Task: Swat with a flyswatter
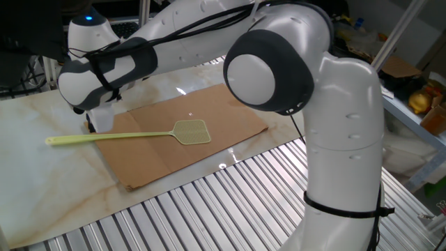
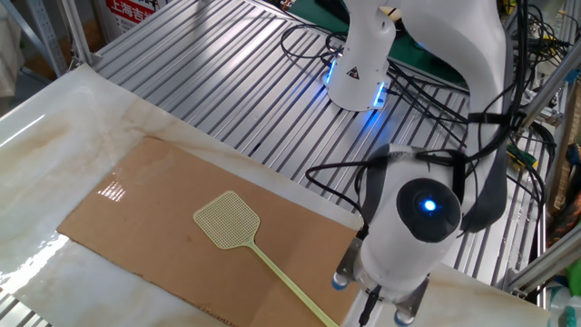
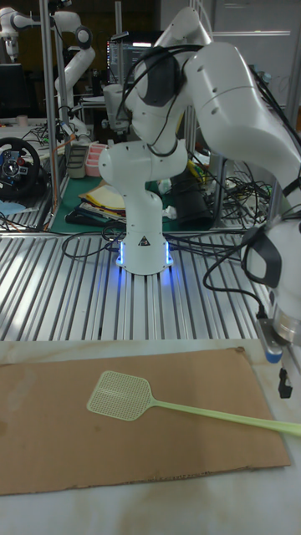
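The flyswatter (image 1: 132,134) was seen lying flat on the cardboard (image 1: 209,111), its thin handle just below the empty end effector (image 3: 284,383), whose finger gap could not be told, and a light, whippy tool best gripped near the handle's end was judged.

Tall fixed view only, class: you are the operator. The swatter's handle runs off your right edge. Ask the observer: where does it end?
Observer: The swatter handle ends on the bare marble table, well past the cardboard edge.
Operator: Is the end effector over that tip?
Observer: No. In one fixed view the end effector sits behind the handle, partway along it near the cardboard's corner. The handle lies flat, ungrasped.
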